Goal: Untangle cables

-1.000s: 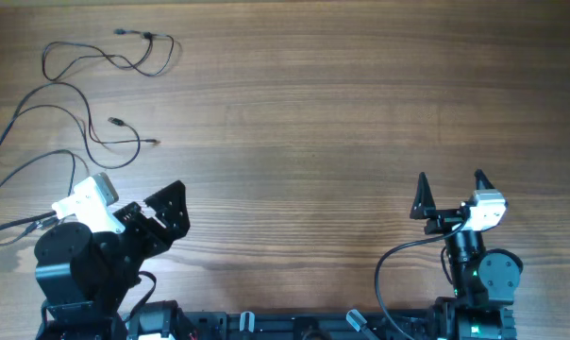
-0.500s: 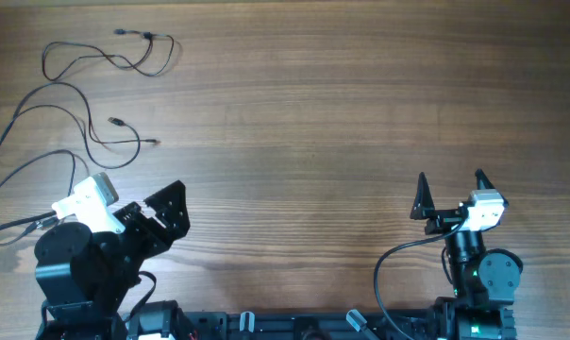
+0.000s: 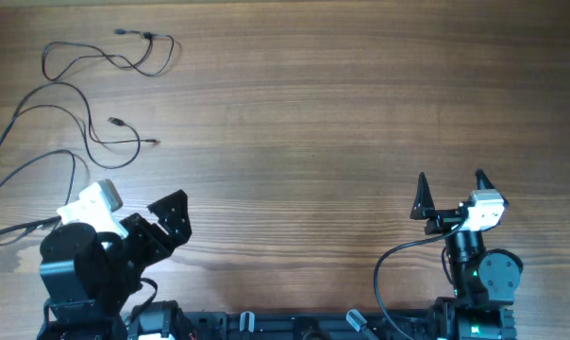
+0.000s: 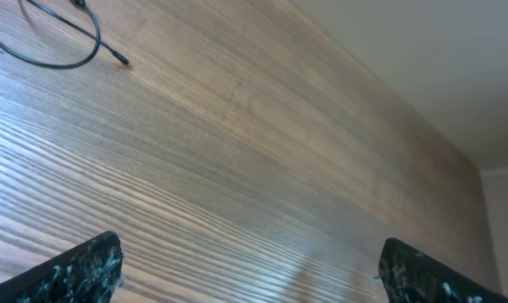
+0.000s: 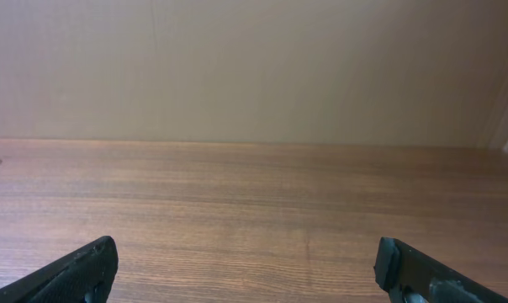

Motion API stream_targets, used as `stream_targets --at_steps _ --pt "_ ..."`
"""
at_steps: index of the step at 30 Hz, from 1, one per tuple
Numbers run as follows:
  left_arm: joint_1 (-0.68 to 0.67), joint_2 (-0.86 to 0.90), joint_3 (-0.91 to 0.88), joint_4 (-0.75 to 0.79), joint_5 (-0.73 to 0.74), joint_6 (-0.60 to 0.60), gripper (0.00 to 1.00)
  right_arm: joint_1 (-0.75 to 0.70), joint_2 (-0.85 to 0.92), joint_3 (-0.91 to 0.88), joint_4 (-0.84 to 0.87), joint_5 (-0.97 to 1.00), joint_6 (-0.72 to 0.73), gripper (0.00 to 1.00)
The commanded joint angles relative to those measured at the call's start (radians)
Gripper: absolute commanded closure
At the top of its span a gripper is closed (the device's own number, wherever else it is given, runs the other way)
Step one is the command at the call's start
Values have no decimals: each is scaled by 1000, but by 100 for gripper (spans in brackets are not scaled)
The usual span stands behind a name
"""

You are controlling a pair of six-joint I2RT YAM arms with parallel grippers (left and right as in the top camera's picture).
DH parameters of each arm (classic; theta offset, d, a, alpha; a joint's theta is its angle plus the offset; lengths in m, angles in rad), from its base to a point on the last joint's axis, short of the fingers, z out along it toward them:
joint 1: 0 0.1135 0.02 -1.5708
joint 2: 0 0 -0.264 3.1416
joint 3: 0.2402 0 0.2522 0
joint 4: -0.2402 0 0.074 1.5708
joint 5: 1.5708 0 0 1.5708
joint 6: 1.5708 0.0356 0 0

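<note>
On the far left of the wooden table (image 3: 313, 113), the cables (image 3: 115, 122) lie in loose, open loops with their small plug ends free. Nearer the front edge, the left gripper (image 4: 254, 273) has its fingers spread wide above the wood. Far to the right, the right gripper (image 3: 451, 179) is spread just as wide, gripping nothing.

black cables (image 3: 115, 122), brown wood-grain table (image 3: 313, 94)
</note>
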Motion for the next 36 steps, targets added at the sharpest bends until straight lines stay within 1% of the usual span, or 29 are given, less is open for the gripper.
stream_targets --at_steps 1,2,4,7,9,14,15,19,24,28,33,36 --pt "-35 -50 -18 2 1 176 0 5 -11 -1 3 18 -17 0" --pt "-44 -85 -33 11 17 259 0 5 -11 -1 3 18 -17 0" --pt "-45 -139 -72 54 45 348 0 5 -11 -1 3 18 -17 0" --pt "-45 -198 -156 150 127 481 0 5 -11 -1 3 18 -17 0" --pt "-45 -236 -216 206 130 512 0 5 -11 -1 3 18 -17 0" --pt "-45 -362 -407 365 130 513 0 5 -11 -1 3 18 -17 0" --pt "-45 -394 -459 416 131 513 0 5 -11 -1 3 18 -18 0" --pt "-45 -488 -615 573 175 509 0 5 -11 -1 3 18 -17 0" --pt "-50 -493 -686 670 174 511 0 5 -11 -1 3 18 -17 0" --pt "-50 -493 -770 843 174 513 0 5 -11 -1 3 18 -17 0" --pt "-50 -493 -817 877 117 513 0 5 -11 -1 3 18 -17 0" --pt "-50 -493 -817 879 28 513 0 5 -11 -1 3 18 -18 0"
